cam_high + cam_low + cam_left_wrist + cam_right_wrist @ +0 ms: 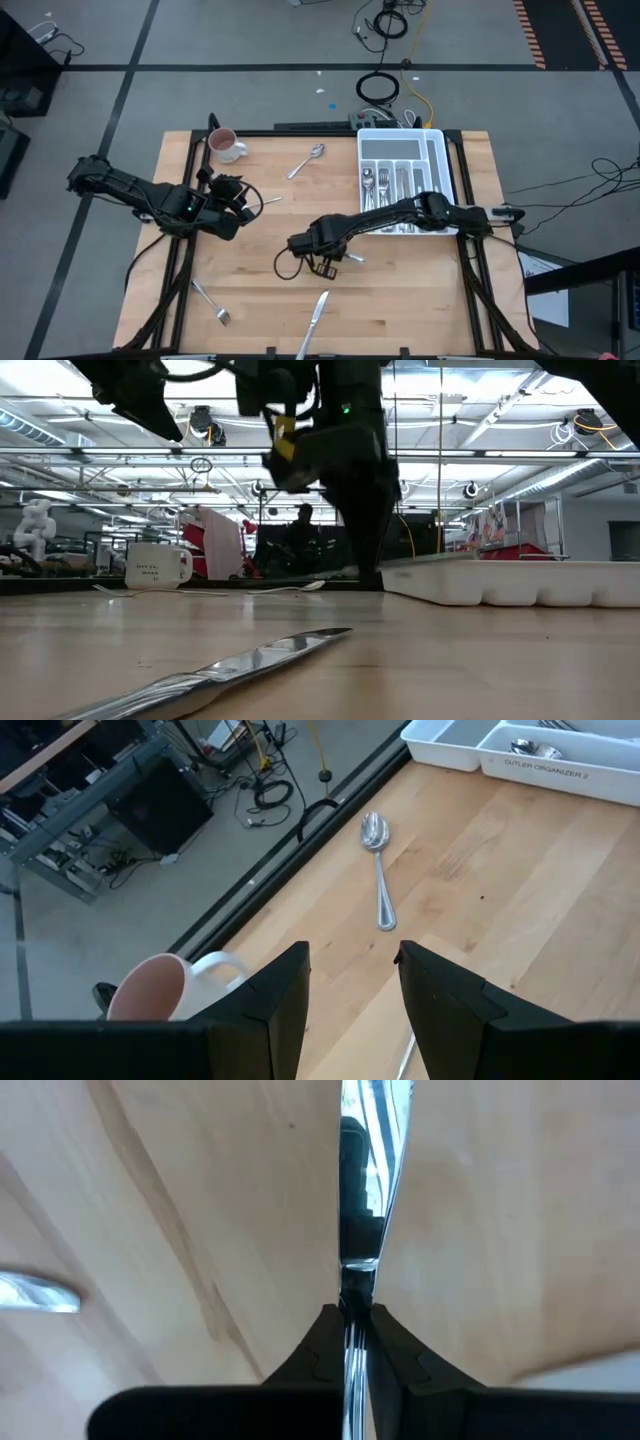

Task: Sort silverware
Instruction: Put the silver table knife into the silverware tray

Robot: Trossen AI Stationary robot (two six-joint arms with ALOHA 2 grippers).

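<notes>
My right gripper [322,265] [350,1315] hangs over the middle of the table, pointing down, shut on a slim piece of silverware [372,1170]. My left gripper [350,1010] hovers open at the left, near the white mug [226,146], with nothing between its fingers. A spoon [307,160] [378,870] lies flat near the far edge. Flat near the front edge lie a knife [313,325] [230,670] and a fork [212,303]. Several pieces lie in the white tray [440,165]. My right gripper pinches the silver piece between its two fingers [395,1345], on its thin edges near its middle [358,1280]. The fingers come from above, pointing down. The piece slants away below them, one end [355,258] toward the table's right. Whether that end touches the wood I cannot tell.
The tray [510,582] stands at the far right, the mug [155,565] at the far left. A short silver piece [270,200] lies by the left gripper. Bare wood stretches between the two arms and along the near right.
</notes>
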